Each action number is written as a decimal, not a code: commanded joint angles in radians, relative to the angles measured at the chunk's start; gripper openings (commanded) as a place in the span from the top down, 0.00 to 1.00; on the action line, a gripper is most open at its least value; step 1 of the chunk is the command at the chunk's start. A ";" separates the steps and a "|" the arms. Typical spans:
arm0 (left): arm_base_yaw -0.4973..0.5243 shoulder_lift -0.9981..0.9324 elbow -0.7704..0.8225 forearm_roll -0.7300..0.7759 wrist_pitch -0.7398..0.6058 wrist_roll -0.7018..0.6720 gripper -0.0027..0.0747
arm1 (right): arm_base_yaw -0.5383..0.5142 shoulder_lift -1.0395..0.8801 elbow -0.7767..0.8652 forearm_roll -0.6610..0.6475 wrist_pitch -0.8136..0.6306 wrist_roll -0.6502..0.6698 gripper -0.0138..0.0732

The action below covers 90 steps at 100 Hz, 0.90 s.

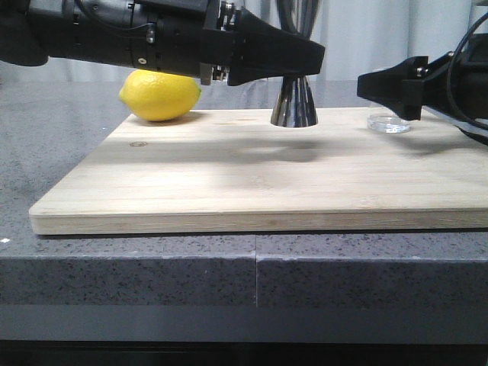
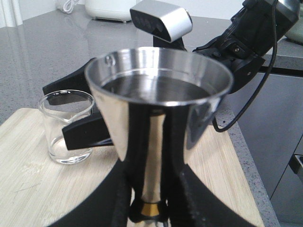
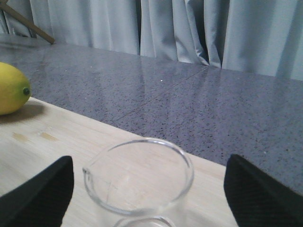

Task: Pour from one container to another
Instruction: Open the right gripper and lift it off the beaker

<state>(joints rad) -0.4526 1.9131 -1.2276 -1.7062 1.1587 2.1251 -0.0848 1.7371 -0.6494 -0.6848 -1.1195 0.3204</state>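
Wooden board (image 1: pixel 252 183): lies flat on the grey speckled bench (image 1: pixel 130 267) and carries the beaker and the lemon.

Steel jigger (image 1: pixel 293 103): hourglass form, thin gold band at the waist, held upright in the air above the board. Its upper cup holds liquid, seen in the left wrist view (image 2: pixel 158 90).

Left hand (image 1: pixel 293 65): reaches in from the left, clamped on the jigger at its waist; fingers (image 2: pixel 128 156) press either side of the narrow part just above the gold band.

Glass beaker (image 1: pixel 389 122): small, clear, with a pour lip and faint printed markings, upright on the far right part of the board, apart from the jigger. It looks empty in the right wrist view (image 3: pixel 139 175).

Right hand (image 1: pixel 381 88): fingers (image 3: pixel 42 191) spread wide, one on each side of the beaker, with a visible gap to the glass on both sides; not touching it.

Lemon (image 1: pixel 160 95): yellow, whole, resting on the far left corner of the board, partly under the left arm.

Curtain (image 3: pixel 199 28): pale, hanging behind the bench.
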 commanded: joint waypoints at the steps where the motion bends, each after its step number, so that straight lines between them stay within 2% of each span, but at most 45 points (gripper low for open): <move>1: -0.008 -0.048 -0.031 -0.075 0.112 -0.008 0.89 | -0.010 -0.066 -0.013 0.033 -0.089 -0.008 0.16; 22: -0.007 -0.048 -0.031 -0.075 0.110 -0.008 0.89 | -0.010 -0.141 -0.013 0.035 -0.129 -0.008 0.16; 90: 0.077 -0.048 -0.031 -0.075 0.115 -0.008 0.89 | -0.010 -0.427 -0.013 0.039 -0.126 0.007 0.16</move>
<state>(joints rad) -0.3907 1.9131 -1.2276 -1.7062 1.1587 2.1251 -0.0867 1.3590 -0.6404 -0.6727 -1.1496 0.3266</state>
